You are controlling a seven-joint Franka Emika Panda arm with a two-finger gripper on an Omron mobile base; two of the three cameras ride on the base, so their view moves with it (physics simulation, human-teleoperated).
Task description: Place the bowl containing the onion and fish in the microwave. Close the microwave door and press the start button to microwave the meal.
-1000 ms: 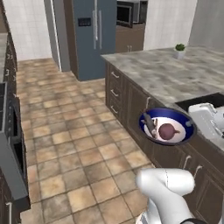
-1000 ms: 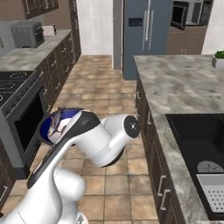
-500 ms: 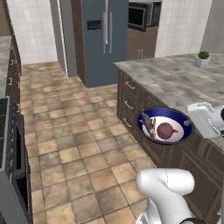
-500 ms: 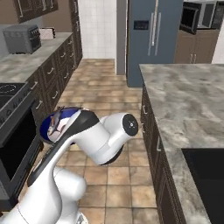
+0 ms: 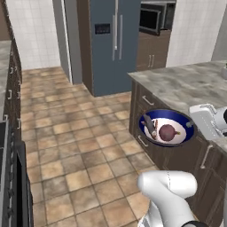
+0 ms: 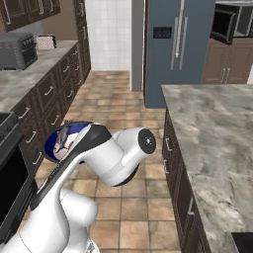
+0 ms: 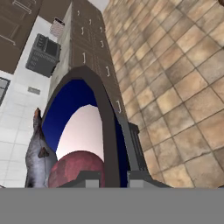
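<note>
A tiled kitchen floor runs toward the blue-grey fridge [image 5: 113,44], with the microwave [image 5: 153,17] set in wood cabinets beside it, well ahead. The gripper [image 7: 111,175] is clamped on the rim of the bowl [image 5: 167,128] — carried level above the floor, likely so nothing rolls out. The onion [image 5: 167,132] and fish [image 5: 150,126] lie inside. The stone counter [image 6: 212,128] stands alongside.

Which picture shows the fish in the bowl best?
The left base view: the fish lies whole in the bowl, beside the onion. The hand view shows it close but cut off at the bottom edge. In the right base view the arm hides the onion.
</note>
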